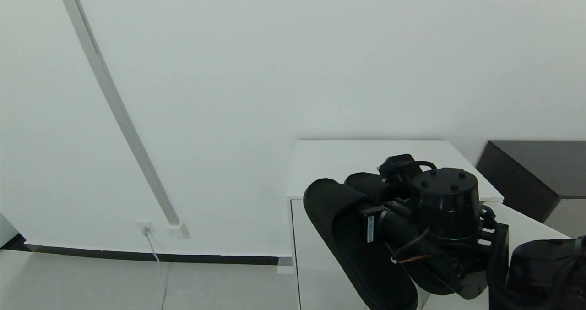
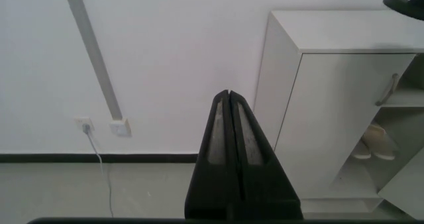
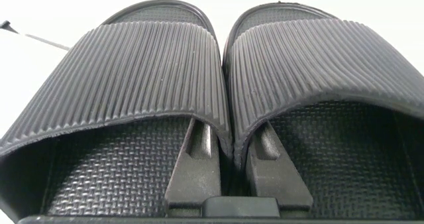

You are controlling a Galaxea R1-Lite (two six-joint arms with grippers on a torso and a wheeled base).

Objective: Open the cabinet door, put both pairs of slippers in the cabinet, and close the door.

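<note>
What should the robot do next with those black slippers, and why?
Probably carry them down and into the open cabinet. The right pincer is shut on the black slippers up near the cabinet's top. The compartment below stands open, with a pale pair already on a shelf. The left pincer is shut and empty.

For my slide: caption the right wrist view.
Right gripper clamps the pair of black slippers together by their inner edges.

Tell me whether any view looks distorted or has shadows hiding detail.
Head view: the wall conduit slants but runs straight, and the black slippers blend into the right arm. Left wrist view: even light, conduit straight. Right wrist view: shadow under the slipper straps, pale background.
</note>
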